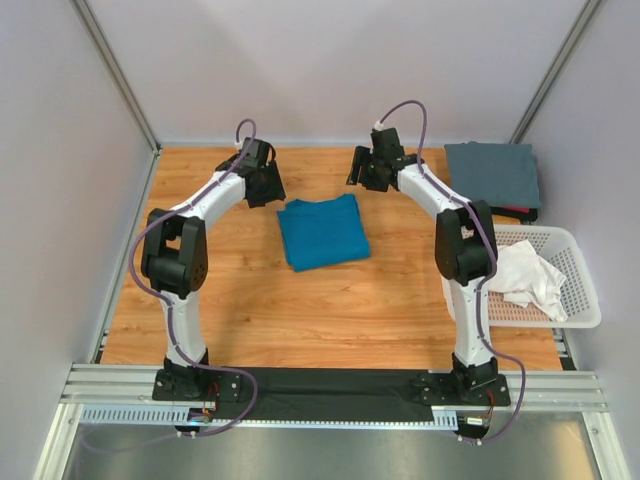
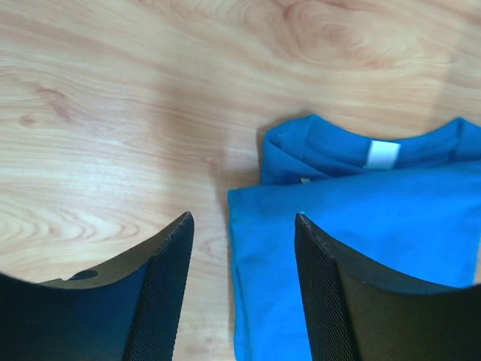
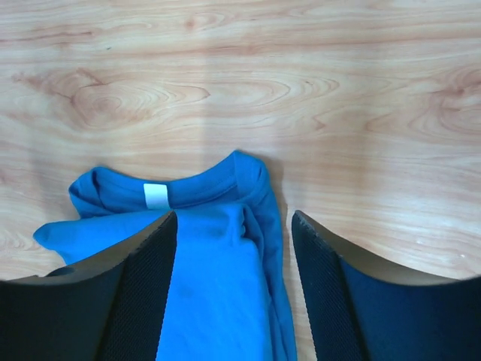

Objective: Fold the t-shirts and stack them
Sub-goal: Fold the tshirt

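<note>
Left gripper (image 2: 242,219), right gripper (image 3: 233,215) spread, over collar corners of teal t-shirt (image 1: 322,232).

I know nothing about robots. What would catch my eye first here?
A bright teal shirt lies folded in the middle of the table. The left tool and right tool hover open and empty near its collar end, one on each side. A folded grey shirt sits at the far right corner, and a crumpled white shirt lies in a basket at the right edge.
</note>
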`<state>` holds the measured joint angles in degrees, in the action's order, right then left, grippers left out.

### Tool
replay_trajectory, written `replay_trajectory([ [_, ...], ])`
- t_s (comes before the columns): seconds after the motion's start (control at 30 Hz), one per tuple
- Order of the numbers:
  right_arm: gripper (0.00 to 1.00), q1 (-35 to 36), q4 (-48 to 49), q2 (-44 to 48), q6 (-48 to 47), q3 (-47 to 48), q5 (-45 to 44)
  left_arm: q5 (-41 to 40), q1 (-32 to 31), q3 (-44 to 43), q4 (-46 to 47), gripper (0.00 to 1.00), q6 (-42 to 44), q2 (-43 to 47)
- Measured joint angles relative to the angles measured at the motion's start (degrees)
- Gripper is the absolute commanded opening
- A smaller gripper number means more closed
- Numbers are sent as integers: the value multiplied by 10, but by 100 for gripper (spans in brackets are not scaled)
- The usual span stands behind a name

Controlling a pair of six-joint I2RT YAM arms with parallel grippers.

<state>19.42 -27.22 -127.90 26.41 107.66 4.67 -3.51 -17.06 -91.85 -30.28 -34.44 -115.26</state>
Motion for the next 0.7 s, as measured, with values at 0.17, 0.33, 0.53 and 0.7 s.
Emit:
replay_trajectory([
  [0.17,19,-5,24,60,4,-52,36,36,1,37,34,29,-11,87],
  [0.33,0,-3,110,121,44,-129,104,92,-3,120,144,0,-59,167],
  [0.53,0,0,151,80,56,-130,122,125,-5,129,212,0,-103,89],
  [0.7,0,-2,155,4,71,-125,118,121,-3,133,225,0,-115,18],
])
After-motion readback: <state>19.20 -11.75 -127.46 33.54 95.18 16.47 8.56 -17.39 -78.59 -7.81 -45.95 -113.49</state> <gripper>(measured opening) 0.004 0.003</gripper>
